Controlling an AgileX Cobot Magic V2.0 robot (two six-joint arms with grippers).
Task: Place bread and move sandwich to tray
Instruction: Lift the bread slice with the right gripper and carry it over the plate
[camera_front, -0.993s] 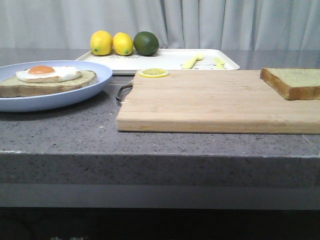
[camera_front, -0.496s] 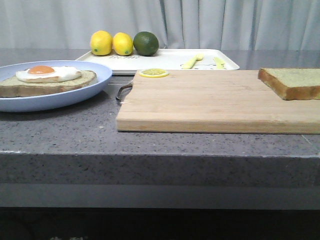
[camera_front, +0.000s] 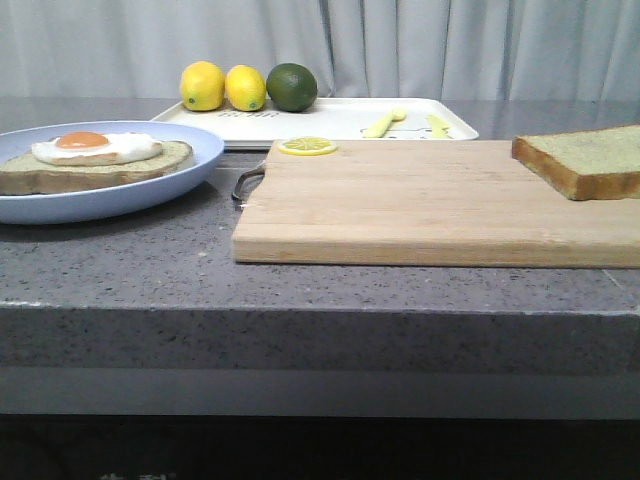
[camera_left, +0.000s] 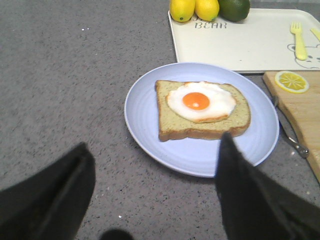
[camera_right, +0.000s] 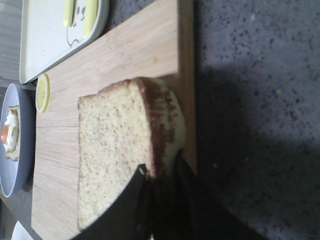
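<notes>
Bread (camera_front: 585, 160): at the right edge of the front view, over the far right end of the board (camera_front: 430, 205). Its right end looks a little raised.
Bread's shape: a thick square slice, so no clear long side. Its pale face points up. Its brown crust faces the camera in the front view.
Right gripper (camera_right: 161, 182): its jaws are closed on the crust edge of the bread, low in the right wrist view.
Left gripper (camera_left: 150, 195): its jaws are wide apart and hold nothing. It hangs over the counter (camera_front: 200, 270), near the plate (camera_left: 145, 112).
Sandwich (camera_front: 95, 160): lies flat on the blue plate at the left of the front view. The egg (camera_left: 200, 101) is on top with the yolk up.
Tray (camera_front: 340, 118): at the back, in the upper middle of the front view. It holds two lemons (camera_front: 203, 85), a lime (camera_front: 292, 87) and a yellow fork (camera_front: 385, 122).
Lemon slice (camera_front: 308, 146): on the far left corner of the board.
Counter: dark grey stone with small specks.
Room: a grey curtain (camera_front: 400, 45) hangs behind the counter.
</notes>
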